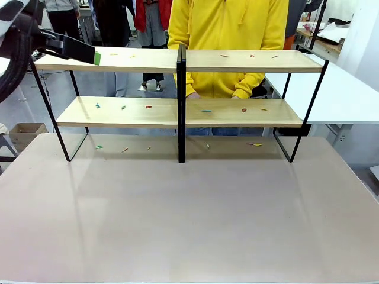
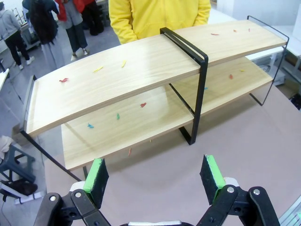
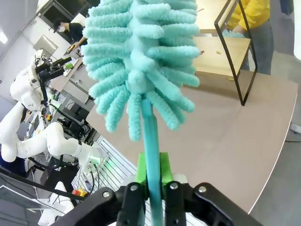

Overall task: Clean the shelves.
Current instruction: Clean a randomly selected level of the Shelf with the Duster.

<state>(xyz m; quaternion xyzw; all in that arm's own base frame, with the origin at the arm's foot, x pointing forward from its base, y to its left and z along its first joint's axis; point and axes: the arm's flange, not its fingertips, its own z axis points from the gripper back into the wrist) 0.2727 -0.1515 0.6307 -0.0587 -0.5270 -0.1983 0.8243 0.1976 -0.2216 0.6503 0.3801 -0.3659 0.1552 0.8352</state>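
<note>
The shelves (image 1: 177, 109) stand across the far half of the table: two light-wood boards in a black frame with a centre post. Several small coloured scraps (image 1: 148, 107) lie on both boards and on the tabletop below. My left gripper (image 1: 96, 57) hovers at the top board's left end. In its wrist view it (image 2: 154, 181) is open and holds nothing, looking down on the shelves (image 2: 141, 61). My right gripper (image 3: 153, 174) is shut on the handle of a teal fluffy duster (image 3: 136, 56), away from the shelves (image 3: 221, 52).
A person in a yellow hoodie (image 1: 228, 29) stands right behind the shelves, hands near the lower board. A white table (image 1: 349, 94) adjoins at the right. A cardboard box (image 1: 26, 133) sits on the floor at the left. The bare grey-beige tabletop (image 1: 189, 219) stretches in front.
</note>
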